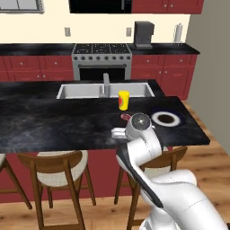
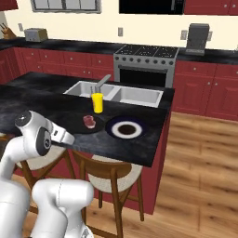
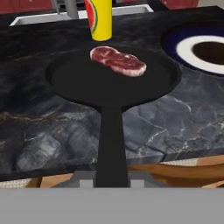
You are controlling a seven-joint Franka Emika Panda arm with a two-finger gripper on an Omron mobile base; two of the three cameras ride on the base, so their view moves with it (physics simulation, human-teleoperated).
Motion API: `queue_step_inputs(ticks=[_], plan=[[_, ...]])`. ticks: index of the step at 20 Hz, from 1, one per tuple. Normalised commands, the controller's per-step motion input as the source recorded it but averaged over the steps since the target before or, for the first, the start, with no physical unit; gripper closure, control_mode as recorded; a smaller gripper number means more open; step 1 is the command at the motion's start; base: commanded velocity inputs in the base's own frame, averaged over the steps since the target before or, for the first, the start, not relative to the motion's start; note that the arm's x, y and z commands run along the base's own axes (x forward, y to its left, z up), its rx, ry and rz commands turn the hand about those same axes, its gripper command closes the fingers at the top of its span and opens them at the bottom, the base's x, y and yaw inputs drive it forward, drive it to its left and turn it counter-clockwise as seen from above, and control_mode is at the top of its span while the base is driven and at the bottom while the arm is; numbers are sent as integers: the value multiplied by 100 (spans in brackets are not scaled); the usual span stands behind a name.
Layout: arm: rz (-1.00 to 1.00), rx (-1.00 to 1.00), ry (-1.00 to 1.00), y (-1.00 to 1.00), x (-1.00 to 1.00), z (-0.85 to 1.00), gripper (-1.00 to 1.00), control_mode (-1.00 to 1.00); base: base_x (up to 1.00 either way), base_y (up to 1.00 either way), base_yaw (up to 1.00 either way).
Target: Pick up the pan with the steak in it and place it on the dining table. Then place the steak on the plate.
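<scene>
- At the table's near edge, the pan's handle is being gripped by the clenched pincer [image 3: 112, 181].
- Beyond it, the pan [image 3: 113, 76] is being rested on the dining table [image 3: 39, 127], with the steak [image 3: 118, 61] lying inside.
- Just beside, the plate [image 3: 205, 54] is waiting; a yellow cup [image 3: 99, 19] is standing behind.
- Pan placement is seemingly being finished; release, then a steak grasp, is being called for.

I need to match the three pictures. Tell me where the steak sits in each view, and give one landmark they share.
Left base view: the steak peeks out just left of the arm's wrist, below the yellow cup.
Right base view: centre-left, in the pan, left of the plate.
Hand view: upper centre, on the pan's far side.
Shared landmark: the yellow cup just behind the steak.
</scene>
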Motion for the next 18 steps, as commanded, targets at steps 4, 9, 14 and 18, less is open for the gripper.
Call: queue_step_inputs(ticks=[4, 9, 14, 18], plan=[[0, -1, 0, 0, 0, -9, -100, -100, 0, 0, 0], [-2, 1, 0, 0, 0, 18, -100, -100, 0, 0, 0], [-4, 3, 0, 0, 2, 60, -100, -100, 0, 0, 0], [-4, 3, 11, 0, 50, 49, -100, -100, 0, 0, 0]])
